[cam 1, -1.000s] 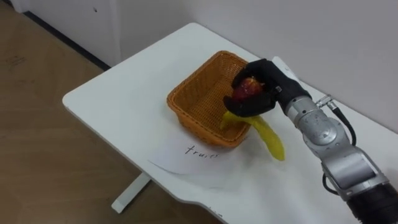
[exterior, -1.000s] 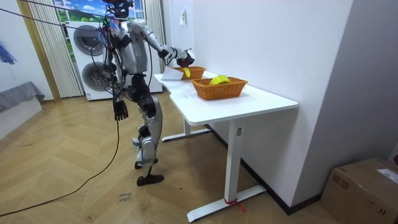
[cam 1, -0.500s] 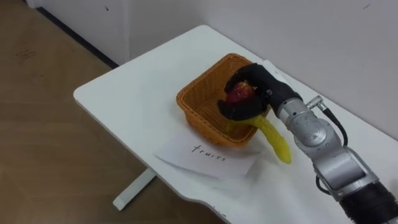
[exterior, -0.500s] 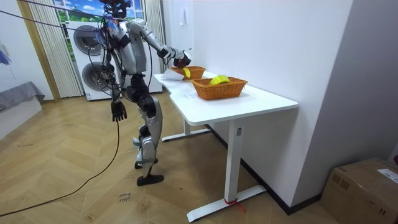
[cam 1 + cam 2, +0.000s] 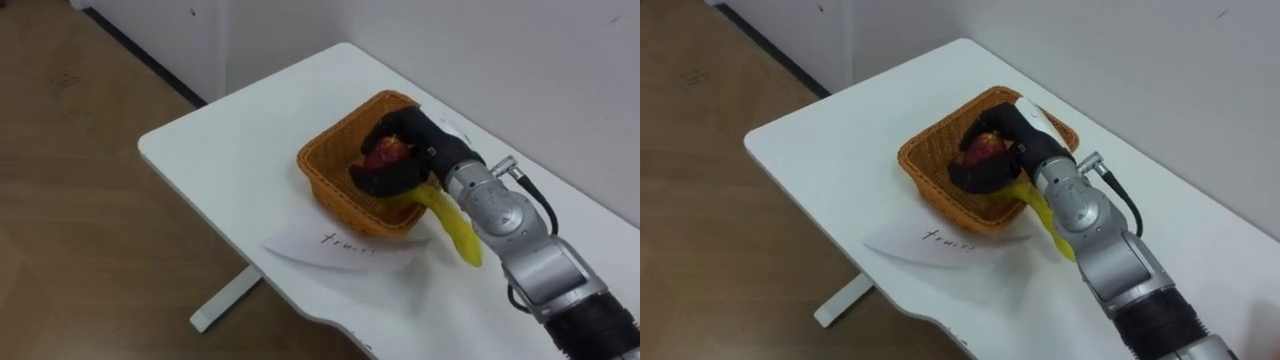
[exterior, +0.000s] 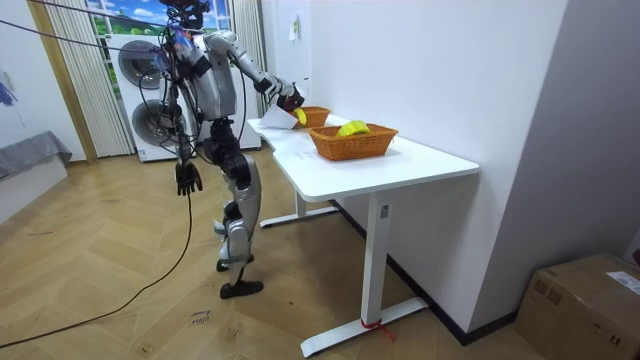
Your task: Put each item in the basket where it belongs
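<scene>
Over the basket [image 5: 340, 128], the right hand [image 5: 420, 150] is clenched round an apple [image 5: 386, 156], fingers curled over its top and thumb under it. The red apple sits inside the line of the rim, low in the opening; whether it touches the bottom I cannot tell. The basket is orange wicker, with nothing else visible on the part of its floor that shows.

Just below the hand, a banana [image 5: 456, 228] lies across the rim on the robot's side. Its upper end hangs into the basket under the thumb, and the rest slopes down to the table [image 5: 230, 150] beside the forearm.

A paper [image 5: 335, 242] with handwriting is tilted up off the table. One edge is tucked under the basket and the rest spreads toward the table's front edge.

From the room view, the robot stands upright on the wood floor at the far end of the white table, right arm stretched out to that basket. Its left hand [image 6: 186, 180] hangs by its thigh, too small to read.

A second basket [image 6: 352, 142] stands on the table nearer the camera, well apart from the first, with yellow fruit [image 6: 350, 128] in it. Washers [image 6: 140, 65] stand behind the robot.
</scene>
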### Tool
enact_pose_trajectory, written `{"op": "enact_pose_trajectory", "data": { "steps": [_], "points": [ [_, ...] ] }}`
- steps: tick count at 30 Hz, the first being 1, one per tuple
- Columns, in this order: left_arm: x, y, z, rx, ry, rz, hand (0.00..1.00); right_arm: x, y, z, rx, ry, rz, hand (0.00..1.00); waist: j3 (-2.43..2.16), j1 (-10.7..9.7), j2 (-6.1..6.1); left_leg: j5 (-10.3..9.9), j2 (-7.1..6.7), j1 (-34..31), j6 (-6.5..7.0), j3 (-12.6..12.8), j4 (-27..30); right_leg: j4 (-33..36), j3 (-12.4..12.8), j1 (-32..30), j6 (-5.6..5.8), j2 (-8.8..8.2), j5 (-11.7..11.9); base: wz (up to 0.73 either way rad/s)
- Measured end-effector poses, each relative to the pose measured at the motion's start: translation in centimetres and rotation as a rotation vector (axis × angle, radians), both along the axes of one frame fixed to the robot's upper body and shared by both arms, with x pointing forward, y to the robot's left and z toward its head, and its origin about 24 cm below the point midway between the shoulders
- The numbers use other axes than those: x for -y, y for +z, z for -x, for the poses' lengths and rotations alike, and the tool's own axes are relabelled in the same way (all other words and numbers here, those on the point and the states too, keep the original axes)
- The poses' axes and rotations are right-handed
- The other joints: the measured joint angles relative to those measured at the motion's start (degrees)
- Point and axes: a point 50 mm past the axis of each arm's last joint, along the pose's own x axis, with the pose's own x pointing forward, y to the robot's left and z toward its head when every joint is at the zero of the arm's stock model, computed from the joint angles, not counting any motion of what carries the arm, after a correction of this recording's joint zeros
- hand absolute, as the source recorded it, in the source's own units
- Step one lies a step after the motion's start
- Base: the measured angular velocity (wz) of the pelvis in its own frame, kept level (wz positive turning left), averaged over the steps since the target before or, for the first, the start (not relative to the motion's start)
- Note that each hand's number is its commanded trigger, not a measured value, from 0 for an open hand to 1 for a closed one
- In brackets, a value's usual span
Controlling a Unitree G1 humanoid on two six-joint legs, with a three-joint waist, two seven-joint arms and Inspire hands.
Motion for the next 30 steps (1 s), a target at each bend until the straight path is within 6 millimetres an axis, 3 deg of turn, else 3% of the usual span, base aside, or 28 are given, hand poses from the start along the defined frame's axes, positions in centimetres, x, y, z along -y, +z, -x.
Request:
{"op": "enact_pose_trajectory", "data": {
  "steps": [6, 22, 26, 30],
  "points": [
    [-0.08, 0.04, -0.05, 0.005, -0.001, -0.013, 0.0, -0.26, -0.14, -0.43, -0.012, 0.003, -0.001, 0.0, 0.35, 0.28, -0.61, -0.03, 0.05, -0.01, -0.04, 0.0, -0.06, -0.06, -0.04, -0.02, -0.08, 0.06, -0.14, 0.0],
    [-0.2, 0.08, -0.09, 0.008, 0.007, -0.017, 0.0, 0.09, -0.62, -0.51, -0.032, -0.006, 0.027, 0.0, 0.4, -0.36, -0.5, -0.2, 0.24, -0.17, -0.05, 0.13, -0.01, 0.47, 0.16, -0.03, -0.1, 0.12, -0.08, -0.01],
    [-0.08, 0.04, -0.12, 0.007, 0.0, -0.014, 0.0, 0.07, -0.48, -0.55, -0.027, -0.005, 0.026, 0.0, 0.27, -0.78, -0.2, -0.25, 0.23, -0.2, -0.02, 0.31, 0.07, 0.45, 0.57, -0.04, -0.1, 0.1, -0.07, -0.01],
    [-0.03, 0.02, -0.07, 0.005, 0.001, -0.012, 0.0, -0.13, -0.08, -0.55, -0.01, 0.002, 0.019, 0.0, -0.17, -1.69, 0.75, -0.25, 0.24, -0.1, 0.03, 0.62, 0.0, 0.46, 0.72, -0.05, -0.11, 0.05, 0.02, -0.03]
  ]
}}
